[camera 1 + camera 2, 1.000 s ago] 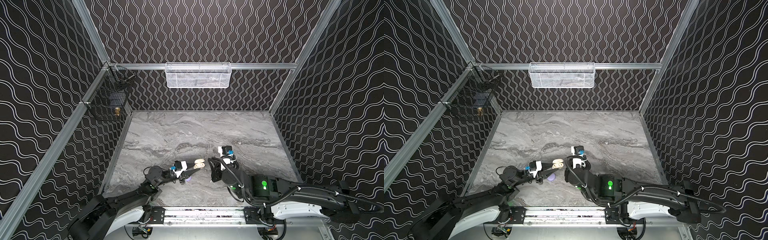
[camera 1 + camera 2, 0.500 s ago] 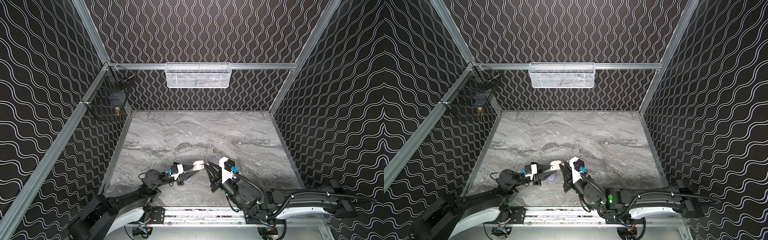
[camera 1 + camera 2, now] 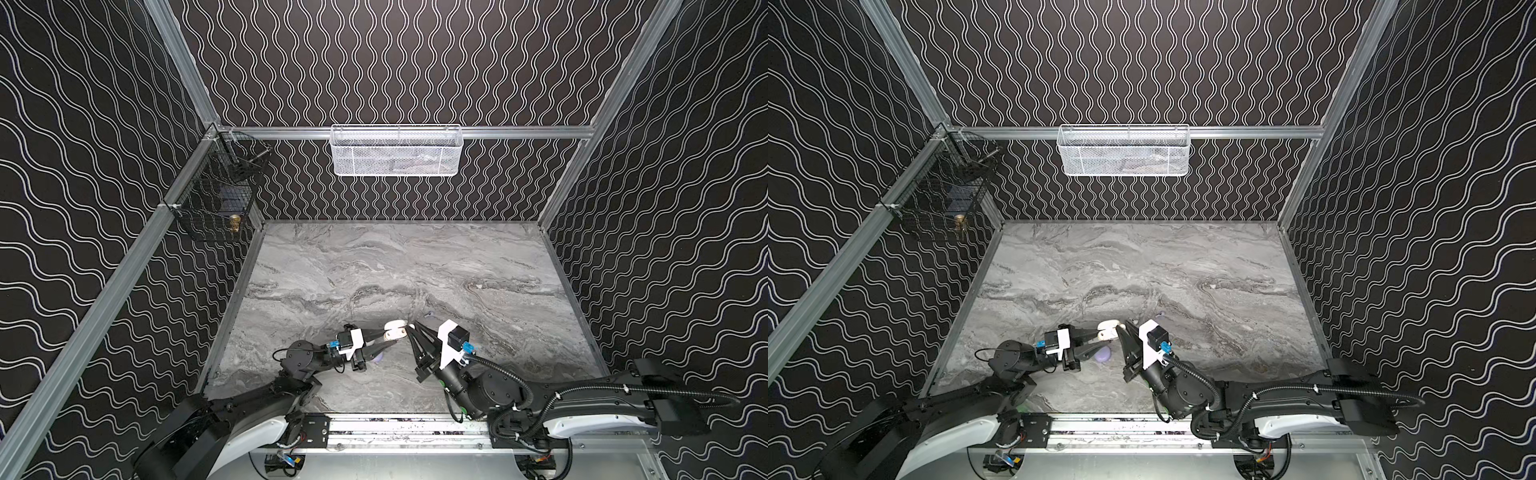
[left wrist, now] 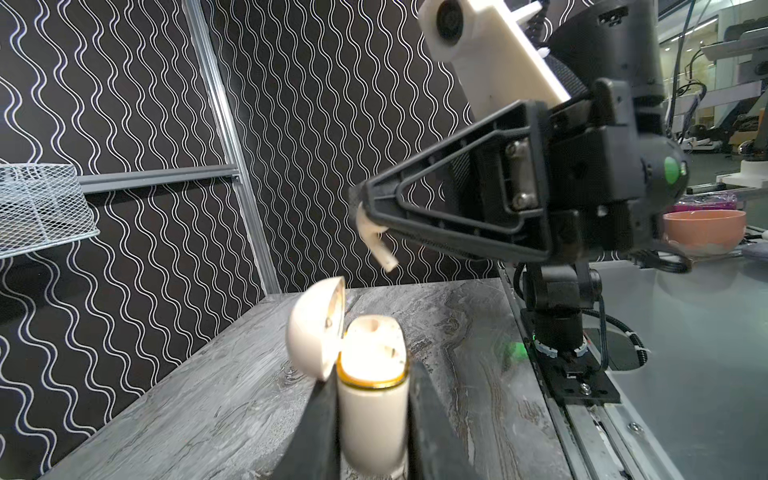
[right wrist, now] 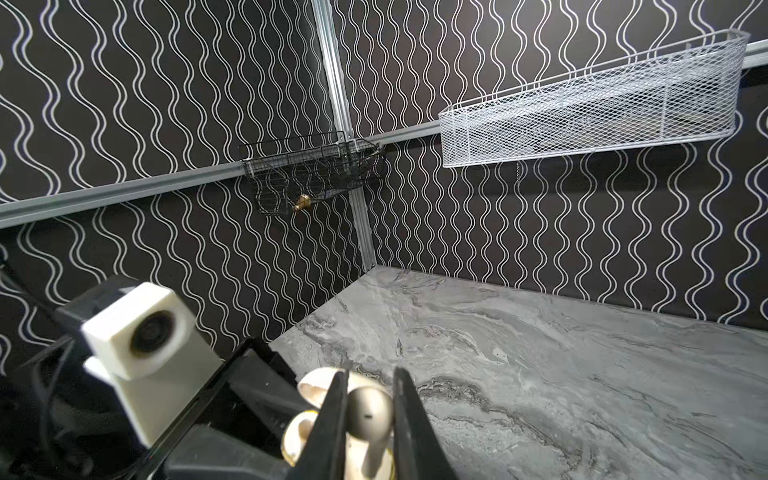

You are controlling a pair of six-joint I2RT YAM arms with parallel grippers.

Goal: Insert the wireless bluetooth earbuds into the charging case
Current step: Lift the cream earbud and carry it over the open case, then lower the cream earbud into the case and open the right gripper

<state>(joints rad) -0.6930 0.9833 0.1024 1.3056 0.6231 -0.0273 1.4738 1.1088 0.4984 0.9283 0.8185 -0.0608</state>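
- Both top views: my left gripper (image 3: 390,333) is clamped on the small cream pebble-shaped charging case (image 3: 395,327) at the near middle of the grey marble-patterned tabletop (image 3: 415,266); my right gripper (image 3: 411,327) meets it almost tip to tip, its load too small to make out here; in a top view a lavender pebble-shaped case (image 3: 1103,354) lies on the tabletop close by my left gripper.
- Left wrist view: the charging case (image 4: 372,415) stands upright between my black left fingers (image 4: 324,432); its lid (image 4: 316,328) is hinged open to one side and its gold rim shows; my right gripper (image 4: 361,208) hangs above and just beside the opening, pinching the head of a cream stemmed earbud (image 4: 374,237); the stem points down toward the case and is clear of it.
- Right wrist view: my right fingers (image 5: 332,419) squeeze the earbud's (image 5: 370,411) rounded head from both sides; the open charging case (image 5: 297,436) sits just beyond, partly hidden behind one finger.
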